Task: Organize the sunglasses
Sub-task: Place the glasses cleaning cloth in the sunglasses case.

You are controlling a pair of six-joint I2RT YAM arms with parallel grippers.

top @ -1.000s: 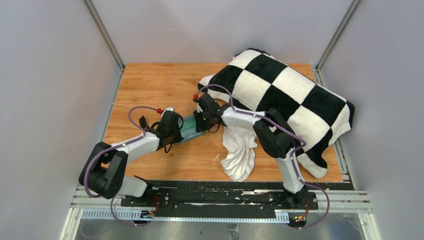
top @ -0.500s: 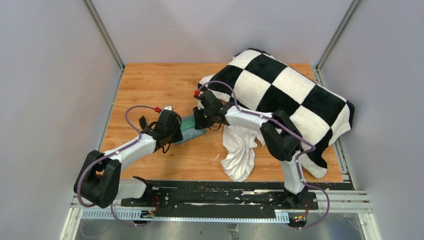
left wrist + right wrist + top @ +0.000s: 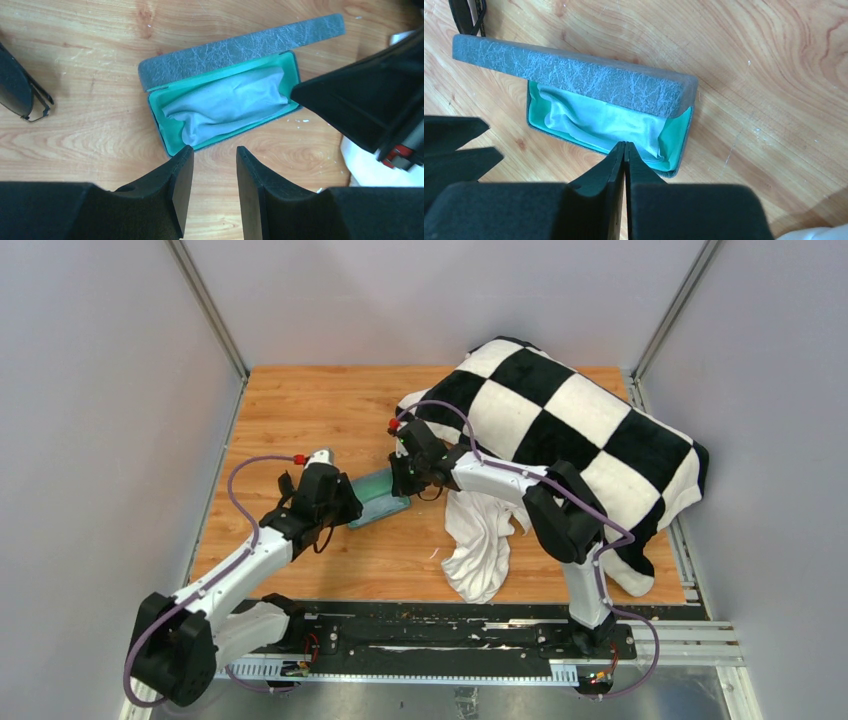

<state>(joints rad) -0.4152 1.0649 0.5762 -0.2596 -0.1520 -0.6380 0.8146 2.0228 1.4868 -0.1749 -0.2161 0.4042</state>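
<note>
Drawn back, the left gripper [image 3: 212, 165] hung half-open and empty; the right gripper [image 3: 625, 150] sat shut at the open case [image 3: 240, 47]. Sunglasses [image 3: 17, 85] lay beside it on the table [image 3: 90, 145], likely next for pickup.

two arms [image 3: 240, 562] with white link shells and black joint housings; purple cables [image 3: 233, 492] loop along each, red caps [image 3: 298, 457] near the wrists, matte black wedge-shaped fingers [image 3: 172, 197].

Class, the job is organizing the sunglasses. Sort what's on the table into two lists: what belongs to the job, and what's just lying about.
Belongs to the job: sunglasses; open grey-blue case; light-blue cloth inside it.
Just lying about: black-and-white checkered blanket; crumpled white cloth.
</note>
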